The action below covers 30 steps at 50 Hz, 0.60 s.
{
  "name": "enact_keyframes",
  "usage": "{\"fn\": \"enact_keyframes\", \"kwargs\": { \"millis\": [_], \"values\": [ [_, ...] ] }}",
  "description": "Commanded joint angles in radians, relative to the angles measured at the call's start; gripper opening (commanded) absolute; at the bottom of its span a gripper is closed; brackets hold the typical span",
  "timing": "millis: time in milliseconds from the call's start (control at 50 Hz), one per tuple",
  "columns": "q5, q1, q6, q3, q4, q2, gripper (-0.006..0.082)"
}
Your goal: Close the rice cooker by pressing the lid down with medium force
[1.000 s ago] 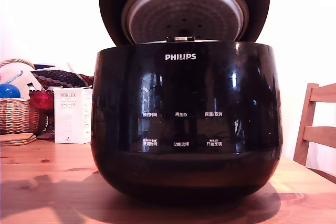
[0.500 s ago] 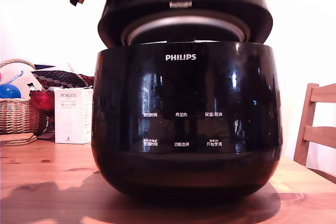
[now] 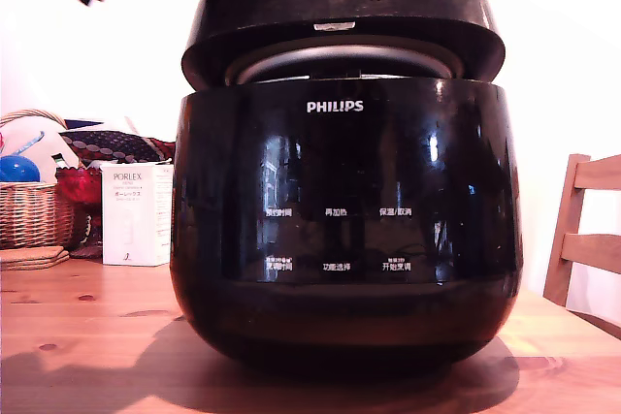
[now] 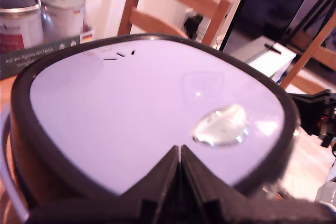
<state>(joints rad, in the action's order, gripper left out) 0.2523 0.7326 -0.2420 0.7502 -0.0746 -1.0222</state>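
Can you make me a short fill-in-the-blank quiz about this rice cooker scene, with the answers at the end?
1. The white brand name on the front of the rice cooker reads ____.
2. The lid is not fully shut: a ____ metal rim shows in the gap under it.
3. In the wrist view the gripper fingers are ____ together, resting on the lid's top.
4. At the exterior view's right stands a wooden ____.

Answers: PHILIPS; silver; closed; chair
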Motion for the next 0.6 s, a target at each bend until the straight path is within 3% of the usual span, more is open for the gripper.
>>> {"fn": "enact_keyframes", "kwargs": {
  "millis": [0,580],
  "values": [
    [-0.002,0.013,-0.005,-0.045,-0.008,-0.003,-0.0021],
    [-0.009,0.060,0.034,-0.109,0.011,0.009,-0.0022]
  ]
}}
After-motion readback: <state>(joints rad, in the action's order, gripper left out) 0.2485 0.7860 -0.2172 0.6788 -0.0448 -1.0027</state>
